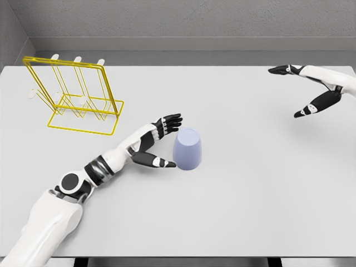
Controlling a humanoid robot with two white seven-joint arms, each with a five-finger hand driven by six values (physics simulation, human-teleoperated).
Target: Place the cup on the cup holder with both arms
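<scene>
The pale lavender-blue tapered cup (pixel 188 149) stands mouth-down on the grey-white table (pixel 239 211), just below the frame's centre. My left hand (pixel 158 143) is at its left side, fingers spread wide, thumb low near the base and fingertips near the top; they bracket the cup but grip nothing. I judge this the reach-to-grasp step. Next I must close around the cup, then lift it toward the yellow wire cup holder (pixel 75 97) at upper left. My right hand (pixel 308 89) hovers open at upper right, well apart.
</scene>
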